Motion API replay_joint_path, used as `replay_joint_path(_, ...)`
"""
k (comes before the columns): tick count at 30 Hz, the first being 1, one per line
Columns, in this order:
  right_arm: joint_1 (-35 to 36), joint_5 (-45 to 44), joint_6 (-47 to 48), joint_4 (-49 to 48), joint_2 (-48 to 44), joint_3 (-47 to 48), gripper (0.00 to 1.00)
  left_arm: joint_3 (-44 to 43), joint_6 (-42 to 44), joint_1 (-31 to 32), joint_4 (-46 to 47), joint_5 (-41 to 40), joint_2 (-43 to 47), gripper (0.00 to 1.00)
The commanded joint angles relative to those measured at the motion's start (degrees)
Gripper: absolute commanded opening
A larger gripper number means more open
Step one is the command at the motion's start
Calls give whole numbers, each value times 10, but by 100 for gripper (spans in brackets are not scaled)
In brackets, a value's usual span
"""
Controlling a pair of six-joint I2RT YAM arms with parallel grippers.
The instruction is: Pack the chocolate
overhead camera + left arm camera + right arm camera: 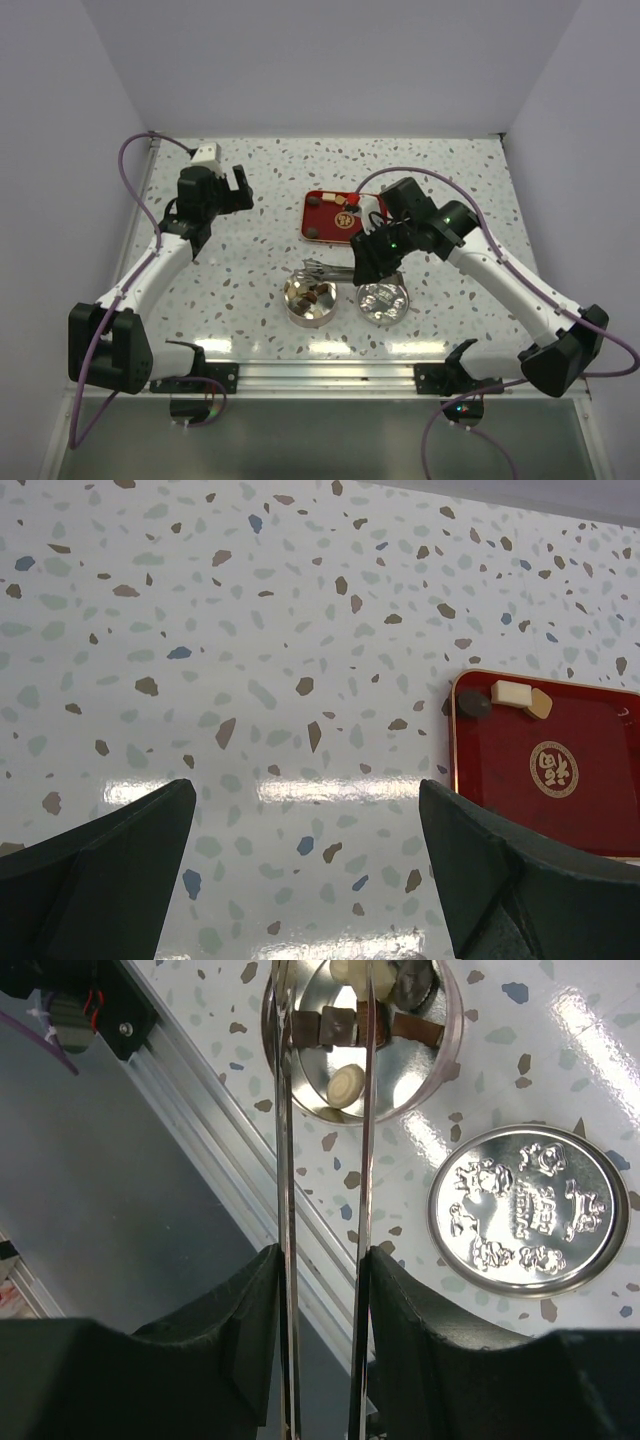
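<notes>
- Steel tongs (286, 1160) are clamped between the nearly closed fingers of the right hand (322, 1260), their tips above the round tin (448, 1050).
- Brown and cream chocolate pieces (345, 1085) lie in that tin, nothing between the tong tips.
- Three more pieces (508, 693) sit in a corner of the red tray (500, 770).
- Wide open and empty, the left hand (307, 800) hangs above the bench (200, 630).

Bright, even overhead light in all views. Glossy worktop (250, 630) carries white glare band; same streaks near front edge in top view. Mirror-bright: lid (525, 1210), tin (448, 1045), tweezers (287, 1160). Shadows soft, short. Dark, underexposed, soft-focus at frame bottom: right end effector (322, 1270) fingers. Top view sharp throughout.
</notes>
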State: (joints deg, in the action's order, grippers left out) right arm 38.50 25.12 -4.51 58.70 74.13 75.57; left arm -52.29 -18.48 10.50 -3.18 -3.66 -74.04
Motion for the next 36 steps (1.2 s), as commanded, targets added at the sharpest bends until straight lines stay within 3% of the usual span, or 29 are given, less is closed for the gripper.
replay_joint_path(1, 0, 12, 0, -17, 1, 8, 43, -22, -3, -2, -1, 1, 6, 100)
replay_joint_path(14, 0, -55, -11, -28, 1, 15, 37, -20, -4, -2, 2, 1, 5, 100)
replay_joint_path(20, -22, -53, -30, -85, 14, 8, 36, -20, -3, -3, 0, 2, 9, 100)
replay_joint_path(36, -245, -46, -42, -224, 93, -7, 35, -21, -2, -2, -2, -1, 14, 100)
